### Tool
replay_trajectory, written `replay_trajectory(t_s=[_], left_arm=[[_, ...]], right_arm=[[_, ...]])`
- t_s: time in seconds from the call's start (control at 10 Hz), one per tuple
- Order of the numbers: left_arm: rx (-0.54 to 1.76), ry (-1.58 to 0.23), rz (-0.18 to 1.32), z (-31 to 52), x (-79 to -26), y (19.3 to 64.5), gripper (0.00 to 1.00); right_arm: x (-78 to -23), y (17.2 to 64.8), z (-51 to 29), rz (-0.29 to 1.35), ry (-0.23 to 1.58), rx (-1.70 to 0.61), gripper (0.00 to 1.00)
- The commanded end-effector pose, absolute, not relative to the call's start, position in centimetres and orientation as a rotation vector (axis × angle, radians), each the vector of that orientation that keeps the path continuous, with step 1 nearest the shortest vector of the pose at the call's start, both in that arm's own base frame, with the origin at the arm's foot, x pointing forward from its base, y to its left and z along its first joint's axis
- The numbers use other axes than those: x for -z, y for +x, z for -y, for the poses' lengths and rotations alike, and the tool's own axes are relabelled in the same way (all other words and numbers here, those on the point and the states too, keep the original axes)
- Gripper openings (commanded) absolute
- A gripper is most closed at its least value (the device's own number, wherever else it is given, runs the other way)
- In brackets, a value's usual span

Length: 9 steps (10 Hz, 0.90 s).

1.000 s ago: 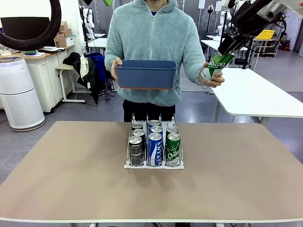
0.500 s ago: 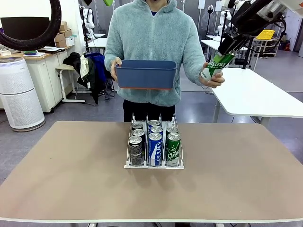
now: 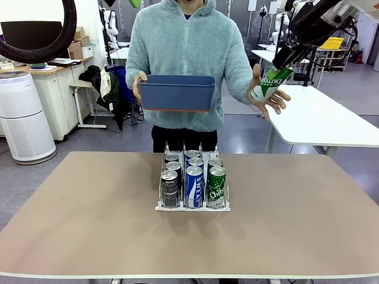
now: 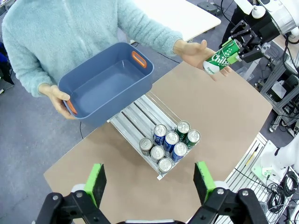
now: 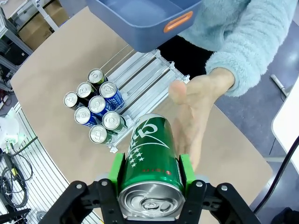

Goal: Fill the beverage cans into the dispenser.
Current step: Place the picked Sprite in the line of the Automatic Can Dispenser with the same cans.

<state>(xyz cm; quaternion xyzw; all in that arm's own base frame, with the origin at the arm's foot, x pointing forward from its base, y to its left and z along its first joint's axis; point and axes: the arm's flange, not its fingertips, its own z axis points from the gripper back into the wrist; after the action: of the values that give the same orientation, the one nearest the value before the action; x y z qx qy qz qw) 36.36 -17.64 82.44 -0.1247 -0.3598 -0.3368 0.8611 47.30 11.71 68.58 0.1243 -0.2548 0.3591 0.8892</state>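
High at the table's far right, my right gripper (image 3: 282, 64) is shut on a green beverage can (image 3: 269, 83), tilted, top end in the jaws. In the right wrist view its green pads (image 5: 116, 171) clamp the can (image 5: 152, 158) on both sides. The person's open hand (image 3: 267, 97) hovers just behind and under that can, fingers spread. The white dispenser (image 3: 161, 206) stands mid-table with several dark, blue and green cans (image 3: 194, 184) at its front. My left gripper (image 4: 150, 182) hangs open high above the table, facing the dispenser (image 4: 135, 112) and its cans (image 4: 170, 142).
The person at the far side holds an empty blue bin (image 3: 177, 93) with orange handles in the other hand, above the dispenser's rear end. Bare tabletop (image 3: 77, 219) lies all round the rack. A white table (image 3: 331, 121) stands behind on the right.
The person's hand has opened off the green can, which stays in my right gripper. The blue bin has shifted slightly left. Neither arm has moved.
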Motion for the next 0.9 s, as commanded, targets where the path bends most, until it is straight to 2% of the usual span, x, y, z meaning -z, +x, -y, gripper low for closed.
replay_trajectory(t_s=[0.0,0.1,0.5,0.8], left_arm=[[0.7,-0.264,0.755,17.5,-82.4,36.3,1.0],[0.7,-0.264,0.755,17.5,-82.4,36.3,1.0],[0.7,-0.264,0.755,17.5,-82.4,36.3,1.0],[0.7,-0.264,0.755,17.5,-82.4,36.3,1.0]], right_arm=[[-68.8,47.2,-11.6,0.539,0.256,-0.746,0.0],[-68.6,47.3,-11.7,0.529,0.258,-0.746,0.58],[-68.7,46.2,-11.6,0.532,0.239,-0.761,0.58],[-68.6,47.1,-11.7,0.526,0.256,-0.749,0.58]])
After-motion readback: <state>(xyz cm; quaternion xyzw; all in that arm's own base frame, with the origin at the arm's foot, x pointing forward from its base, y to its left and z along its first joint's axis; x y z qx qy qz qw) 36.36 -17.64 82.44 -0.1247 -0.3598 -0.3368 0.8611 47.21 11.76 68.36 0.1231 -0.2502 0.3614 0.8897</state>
